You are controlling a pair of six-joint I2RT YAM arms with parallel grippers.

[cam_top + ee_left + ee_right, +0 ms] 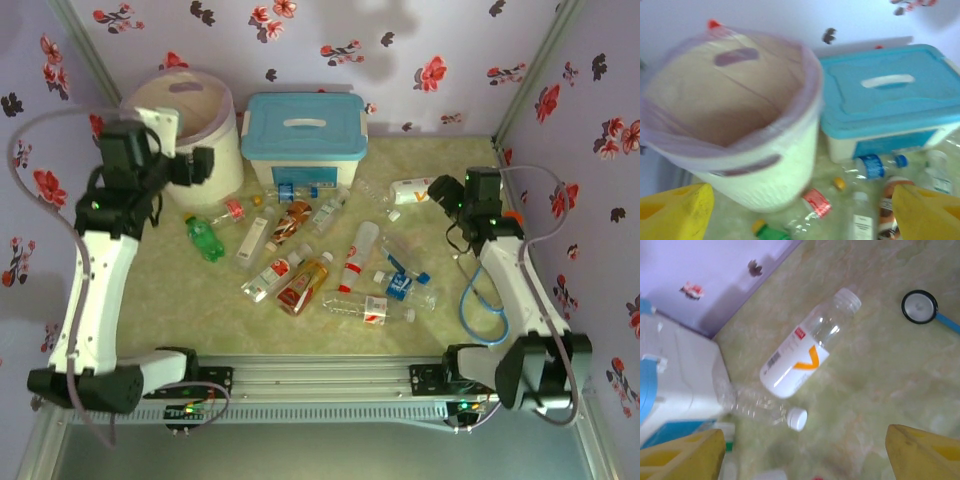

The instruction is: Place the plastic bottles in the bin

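While both arms reach out over the table [150, 310], the plastic bottles [300, 250] lie on their sides in the middle of it, all outside the bin. Closest to the arm bases is a clear bottle [368, 310] with a red and white label. Just past it lie an amber bottle [305, 283] and a bottle with a blue label [405, 285]. Off to the left lies the green bottle [205, 238].

The right gripper [438, 192] hangs over the right side of the table. Its yellow fingers [680, 455] are spread wide with nothing between them. Below it lie a white bottle with an orange mark [797, 362] and a clear bottle with a white cap [760, 407]. They lie near each other, next to the box.

The left gripper [200, 165] hangs just in front of the bin [775, 180]. Its jaws are spread wide too and grasp nothing.

The bin stands in the far left corner. A pale pink liner [730, 100] covers its inside and folds over the rim. I cannot see its bottom. Beside it on the right stands a white box [300, 165]. Its blue lid [305, 120] is on, so what is inside is hidden. A few bottles rest against the front of the box.
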